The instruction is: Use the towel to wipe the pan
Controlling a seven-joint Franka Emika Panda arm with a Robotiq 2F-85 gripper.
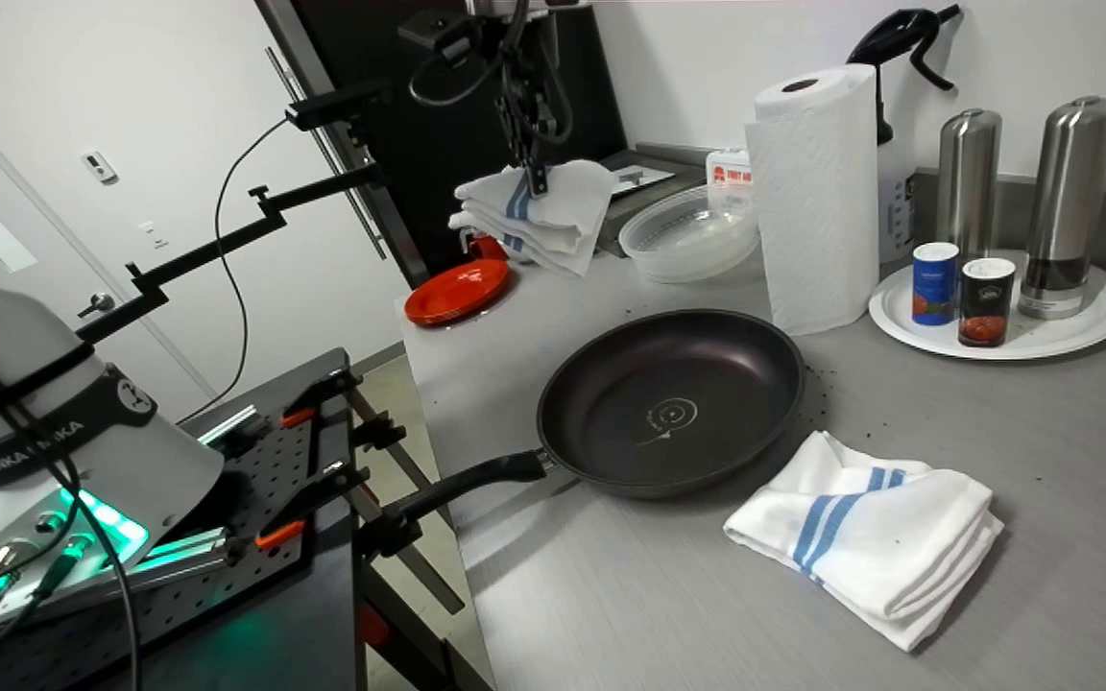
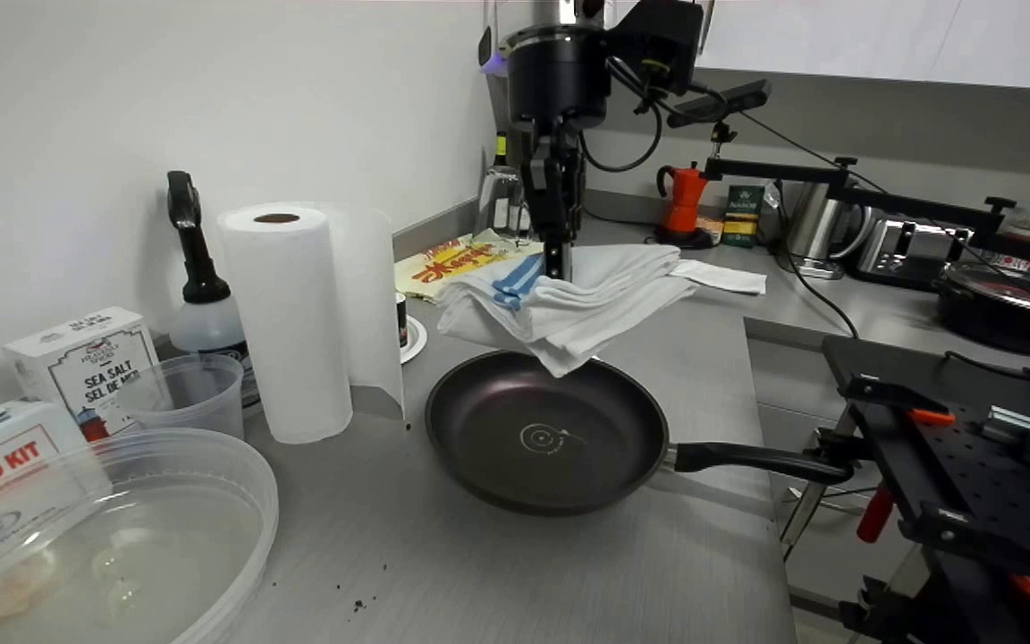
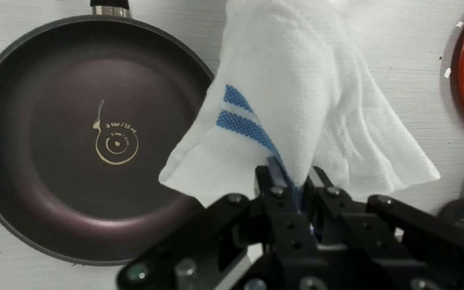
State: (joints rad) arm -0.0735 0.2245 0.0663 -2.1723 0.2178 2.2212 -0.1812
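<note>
The black pan lies flat on the grey counter, its handle over the counter's edge; it also shows in an exterior view and at the left of the wrist view. My gripper is shut on a folded white towel with blue stripes. In the wrist view the fingers pinch a fold of the towel. The towel hangs in the air beside the pan, overlapping only its rim in that view. In an exterior view the gripper holds the towel above counter height.
A second folded white towel lies beside the pan. A paper towel roll stands near the wall. Red plates, a clear container and a white plate with grinders and shakers stand around.
</note>
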